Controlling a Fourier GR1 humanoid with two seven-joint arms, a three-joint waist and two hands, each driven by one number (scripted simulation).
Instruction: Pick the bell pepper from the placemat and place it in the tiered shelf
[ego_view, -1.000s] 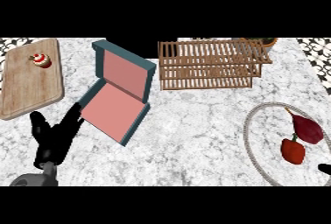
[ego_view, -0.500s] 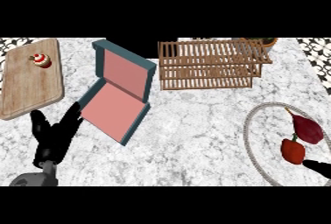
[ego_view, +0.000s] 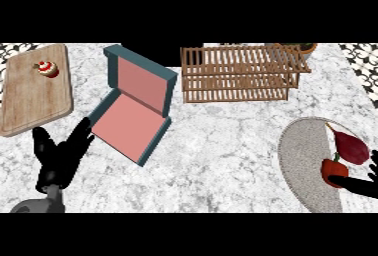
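A red bell pepper with a green stem lies on the grey oval placemat at the right. Close behind it on the mat is a dark red elongated vegetable. My right hand enters from the right edge. Its straight fingers are spread, one reaching just below the pepper and another showing at the edge beside it; they are not curled round it. The wooden tiered shelf stands at the back, right of centre, with nothing on it. My left hand rests open at the lower left, fingers up.
An open teal box with a pink inside lies left of centre, between my left hand and the shelf. A wooden cutting board at the far left carries a cupcake. A plant pot stands behind the shelf.
My right hand's fingers have reached further in at the right edge, beside the bell pepper. The pepper and my left hand have not moved.
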